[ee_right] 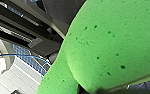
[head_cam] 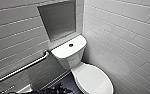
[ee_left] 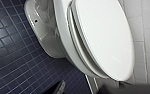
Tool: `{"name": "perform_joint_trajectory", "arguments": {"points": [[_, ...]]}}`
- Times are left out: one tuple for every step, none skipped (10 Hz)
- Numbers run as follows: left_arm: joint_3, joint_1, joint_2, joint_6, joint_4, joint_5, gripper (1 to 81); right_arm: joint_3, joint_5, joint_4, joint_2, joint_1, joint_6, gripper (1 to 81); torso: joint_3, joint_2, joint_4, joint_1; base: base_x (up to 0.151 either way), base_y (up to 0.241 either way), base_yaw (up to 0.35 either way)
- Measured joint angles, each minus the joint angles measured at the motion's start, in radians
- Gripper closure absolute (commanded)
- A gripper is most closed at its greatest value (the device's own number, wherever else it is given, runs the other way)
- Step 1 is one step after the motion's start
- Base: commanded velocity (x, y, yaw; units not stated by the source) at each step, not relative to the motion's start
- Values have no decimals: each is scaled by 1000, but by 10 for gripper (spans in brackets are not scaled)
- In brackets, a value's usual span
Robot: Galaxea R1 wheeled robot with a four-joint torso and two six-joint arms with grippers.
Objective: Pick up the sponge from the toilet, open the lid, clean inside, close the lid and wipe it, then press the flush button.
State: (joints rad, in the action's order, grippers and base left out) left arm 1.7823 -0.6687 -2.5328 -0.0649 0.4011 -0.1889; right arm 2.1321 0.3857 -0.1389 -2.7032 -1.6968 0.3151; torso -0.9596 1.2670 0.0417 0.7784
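The bright green sponge (ee_right: pixel 111 45) looms very close in the right wrist view, pressed against my right gripper, which is shut on it. The white oval lid (head_cam: pixel 96 80) lies closed on the toilet at the lower right of the head view. In the left wrist view the lid (ee_left: pixel 103 35) shows from the side, flat on the seat ring (ee_left: pixel 74 50), and my left gripper is open with nothing in it. The small dark flush button (head_cam: pixel 71 45) sits in the middle of the white tank cover (head_cam: pixel 63 51).
White tiled walls close in on the toilet at the back and right. A metal grab bar (head_cam: pixel 21 68) runs along the left wall under a grey recessed niche (head_cam: pixel 58 20). Dark blue floor tiles (ee_left: pixel 11 62) lie beside the toilet base (ee_left: pixel 41 22).
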Motion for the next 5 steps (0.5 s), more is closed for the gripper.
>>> {"name": "perform_joint_trajectory", "arguments": {"points": [[-5, -73, 12, 8, -77, -10, 10, 16, -2, 0, -4, 7, 0, 811, 0, 0, 0, 0, 0, 0, 0], [-8, -165, 23, 8, -153, -21, 10, 32, -6, -1, -8, 16, 0, 811, 0, 0, 0, 0, 0, 0, 0], [-9, -263, 29, 10, -223, -27, 10, 47, -10, -1, -11, 21, -1, 811, 0, 0, 0, 0, 0, 0, 0], [-18, -350, 40, 12, -291, -29, 10, 59, -14, -1, -18, 20, -1, 811, 0, 0, 0, 0, 0, 0, 0], [-26, -425, 51, 16, -347, -25, 10, 63, -18, -1, -31, 20, -1, 811, 0, 0, 0, 0, 0, 0, 0]]}}
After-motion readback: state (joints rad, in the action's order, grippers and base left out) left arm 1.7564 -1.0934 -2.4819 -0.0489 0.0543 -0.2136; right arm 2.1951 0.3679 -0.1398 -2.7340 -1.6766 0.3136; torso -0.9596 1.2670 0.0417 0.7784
